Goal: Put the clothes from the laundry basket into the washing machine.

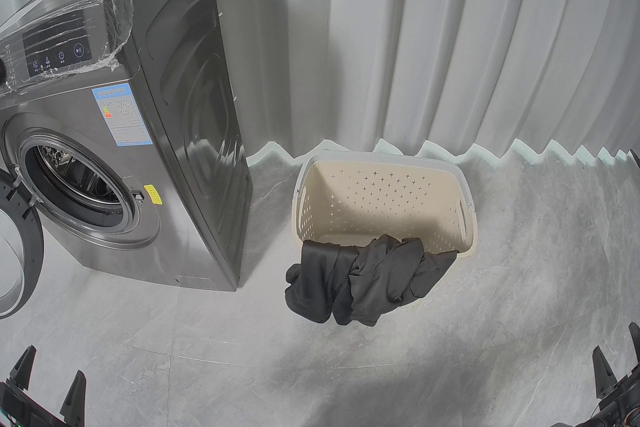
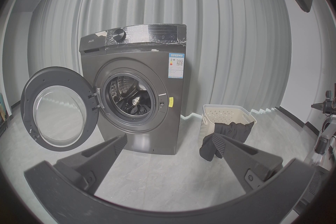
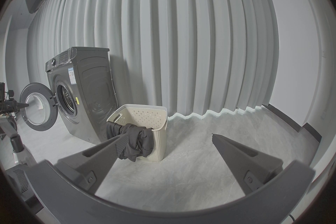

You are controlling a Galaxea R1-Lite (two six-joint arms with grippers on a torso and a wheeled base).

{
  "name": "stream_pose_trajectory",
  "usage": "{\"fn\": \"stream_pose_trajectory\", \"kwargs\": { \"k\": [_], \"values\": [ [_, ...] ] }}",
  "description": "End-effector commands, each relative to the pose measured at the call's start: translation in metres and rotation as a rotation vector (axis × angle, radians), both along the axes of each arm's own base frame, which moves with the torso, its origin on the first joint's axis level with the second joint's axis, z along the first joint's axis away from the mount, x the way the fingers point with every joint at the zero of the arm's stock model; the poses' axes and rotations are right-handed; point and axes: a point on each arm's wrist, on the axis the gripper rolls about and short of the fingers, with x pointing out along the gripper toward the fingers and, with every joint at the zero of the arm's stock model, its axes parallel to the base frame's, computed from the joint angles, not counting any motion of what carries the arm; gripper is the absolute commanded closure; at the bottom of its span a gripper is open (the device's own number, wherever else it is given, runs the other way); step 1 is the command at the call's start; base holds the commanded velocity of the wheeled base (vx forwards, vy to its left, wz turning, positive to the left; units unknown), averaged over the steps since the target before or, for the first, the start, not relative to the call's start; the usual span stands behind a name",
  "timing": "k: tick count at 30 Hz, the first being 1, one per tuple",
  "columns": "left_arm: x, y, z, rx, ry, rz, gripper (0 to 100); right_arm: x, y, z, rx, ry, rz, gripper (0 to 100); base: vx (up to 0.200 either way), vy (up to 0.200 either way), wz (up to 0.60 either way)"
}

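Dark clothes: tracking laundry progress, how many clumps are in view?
2. One dark garment hangs over the near rim of the laundry basket; one dark bundle lies inside the washing machine. More may hide deeper inside.

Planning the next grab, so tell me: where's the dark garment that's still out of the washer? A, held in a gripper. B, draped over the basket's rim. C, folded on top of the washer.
B: the garment hangs over the near rim of the basket, spilling down its outer wall.

You have soft, even light. The washing machine [image 1: 187, 115] throws a shadow onto the curtain [image 1: 433, 35]. Wrist views bow outward, with black corners.
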Motion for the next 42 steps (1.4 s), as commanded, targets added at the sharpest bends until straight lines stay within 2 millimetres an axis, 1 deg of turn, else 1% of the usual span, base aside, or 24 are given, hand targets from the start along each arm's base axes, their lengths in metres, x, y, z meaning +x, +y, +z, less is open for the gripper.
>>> {"fn": "stream_pose_trajectory", "kwargs": {
  "k": [1,13,17,19,20,21,22,23,24,25,28,31,32,33,34,36,37,38,40,42],
  "values": [
    [0.000,0.000,-0.005,-0.001,0.000,0.000,0,0.000,0.000,-0.005,0.001,0.002,0.000,0,0.000,0.000,0.00],
    [0.000,0.000,-0.005,-0.002,0.000,0.000,0,0.000,0.000,-0.005,-0.007,0.005,0.003,0,0.000,0.000,0.00],
    [0.000,0.000,-0.005,-0.001,0.000,0.000,0,0.000,0.000,-0.004,-0.002,-0.002,0.003,0,0.150,0.000,0.00],
    [0.000,0.000,-0.005,-0.001,0.000,0.000,0,-0.003,0.000,0.010,0.002,-0.077,0.003,0,0.000,0.000,0.00],
    [0.000,0.000,-0.005,-0.001,0.000,0.000,0,-0.013,0.000,0.038,0.026,-0.197,0.010,0,0.000,0.000,0.00],
    [0.000,0.000,-0.005,-0.001,0.000,0.000,0,-0.018,0.000,0.053,0.044,-0.238,0.016,0,0.000,0.000,0.00],
    [0.000,0.000,-0.005,0.002,0.000,0.000,0,-0.020,-0.001,0.061,0.054,-0.239,0.023,0,0.000,0.000,0.00],
    [0.000,0.000,-0.005,0.005,0.000,0.000,0,-0.016,-0.001,0.066,0.063,-0.178,0.044,0,0.000,0.000,0.00],
    [0.000,0.000,-0.005,0.005,0.000,0.000,0,-0.016,-0.001,0.066,0.063,-0.178,0.044,0,0.000,0.000,0.00],
    [0.000,0.000,-0.005,0.007,0.000,0.000,0,-0.006,-0.001,0.061,0.064,-0.045,0.108,0,0.000,0.000,0.00],
    [0.000,0.000,-0.005,0.001,0.000,0.000,0,0.013,0.001,0.049,0.067,0.157,0.207,0,0.000,0.000,0.00],
    [0.000,0.000,-0.005,0.002,0.000,0.000,0,0.033,0.004,0.050,0.066,0.272,0.246,0,0.000,0.000,0.00],
    [0.000,0.000,-0.005,0.002,0.000,0.000,0,0.033,0.004,0.050,0.066,0.272,0.246,0,0.000,0.000,0.00],
    [0.000,0.000,-0.005,0.004,0.000,0.000,0,0.048,0.007,0.054,0.063,0.311,0.265,0,0.000,0.000,0.00],
    [0.000,0.000,-0.005,0.002,0.000,0.000,0,0.054,0.008,0.056,0.061,0.321,0.279,0,0.000,0.000,0.00],
    [0.000,0.000,-0.005,-0.001,0.000,0.000,0,0.074,0.013,0.061,0.060,0.336,0.317,0,0.000,0.000,0.00],
    [0.000,0.000,-0.005,-0.001,0.000,0.000,0,0.078,0.015,0.062,0.059,0.339,0.320,0,0.000,0.000,0.00],
    [0.000,0.000,-0.005,0.002,0.000,0.000,0,0.094,0.019,0.065,0.058,0.347,0.326,0,0.000,0.000,0.00],
    [0.000,0.000,-0.005,0.007,0.000,0.000,0,0.113,0.023,0.065,0.063,0.371,0.324,0,0.000,0.000,0.00],
    [0.000,0.000,-0.005,0.009,-0.002,0.000,0,0.132,0.027,0.060,0.077,0.421,0.319,0,0.000,0.000,0.00]
  ]
}}
